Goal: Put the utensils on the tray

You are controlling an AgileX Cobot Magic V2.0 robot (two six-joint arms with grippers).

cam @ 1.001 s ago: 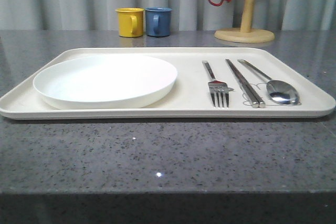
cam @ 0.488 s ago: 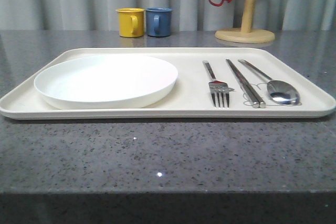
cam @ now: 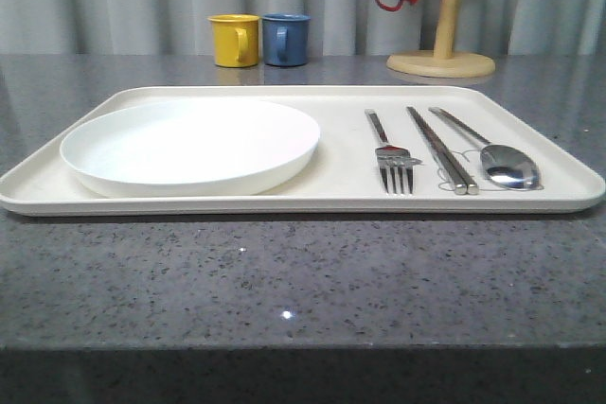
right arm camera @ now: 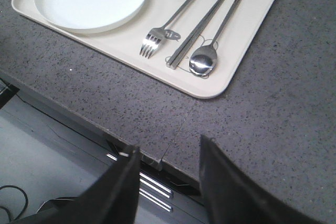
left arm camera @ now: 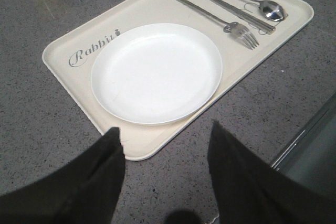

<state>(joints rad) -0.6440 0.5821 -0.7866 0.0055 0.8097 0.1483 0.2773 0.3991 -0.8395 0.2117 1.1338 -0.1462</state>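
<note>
Front view had the plate (cam: 189,146), fork (cam: 390,151), chopsticks (cam: 442,149) and spoon (cam: 497,155) all lying on the tray (cam: 312,198). Both the left claw (left arm camera: 165,153) and right claw (right arm camera: 165,169) hung spread and empty over the tabletop (cam: 284,272); the wise course, I judged, was keeping them clear without nudging the tray.

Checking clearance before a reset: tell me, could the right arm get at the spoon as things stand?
Probably yes. The spoon lies uncovered at the tray's right end, apart from the chopsticks, and the right claw, open and empty, hangs over the table edge with nothing between.
</note>
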